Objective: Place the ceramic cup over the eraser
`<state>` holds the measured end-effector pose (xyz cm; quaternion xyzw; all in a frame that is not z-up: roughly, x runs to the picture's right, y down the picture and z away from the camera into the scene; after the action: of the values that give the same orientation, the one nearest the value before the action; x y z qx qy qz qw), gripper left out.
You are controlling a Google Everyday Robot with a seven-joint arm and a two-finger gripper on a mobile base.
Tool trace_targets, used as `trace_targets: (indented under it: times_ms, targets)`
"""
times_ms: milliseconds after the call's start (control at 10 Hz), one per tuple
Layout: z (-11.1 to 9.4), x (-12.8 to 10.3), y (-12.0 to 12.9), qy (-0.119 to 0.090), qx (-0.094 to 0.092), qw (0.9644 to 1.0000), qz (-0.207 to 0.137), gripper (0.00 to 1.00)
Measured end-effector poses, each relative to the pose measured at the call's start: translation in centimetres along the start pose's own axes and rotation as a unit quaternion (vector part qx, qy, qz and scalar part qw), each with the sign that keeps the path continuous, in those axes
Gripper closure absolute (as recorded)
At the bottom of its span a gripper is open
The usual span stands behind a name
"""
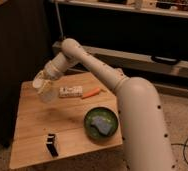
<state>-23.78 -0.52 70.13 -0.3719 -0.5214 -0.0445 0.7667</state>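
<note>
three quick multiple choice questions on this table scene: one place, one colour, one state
1. Where is the eraser?
A on the floor
B on the table, near its front edge
C on a shelf

2. What colour is the bowl?
A dark green
B red
C white

3. What is the gripper doing?
A open above the bowl
B shut on the cup, over the table's far left
C resting on the floor

B: it stands on bare wood at the front.
A: its rim is green.
B: it is closed around the white cup.
</note>
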Motion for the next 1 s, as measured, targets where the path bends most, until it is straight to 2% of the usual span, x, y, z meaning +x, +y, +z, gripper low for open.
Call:
trace_targets:
  times_ms: [100, 300, 500, 700, 800, 1000]
  targets:
    - [-0.3, 0.0, 1.5, -0.013, -0.005, 0.9999, -0.004, 1.0]
    - [-1.3, -0.9, 6.0, -0.047, -0.016, 0.9986, -0.017, 1.0]
    - [-2.0, -2.8, 8.4, -0.071, -0.029, 0.9965, -0.032, 1.0]
    - [-2.6, -4.9, 10.1, -0.086, -0.04, 0.9943, -0.048, 1.0]
    - [-2.6, -5.7, 11.1, -0.091, -0.047, 0.9933, -0.054, 1.0]
    - [-0.1, -6.9, 13.4, -0.094, -0.072, 0.9909, -0.064, 1.0]
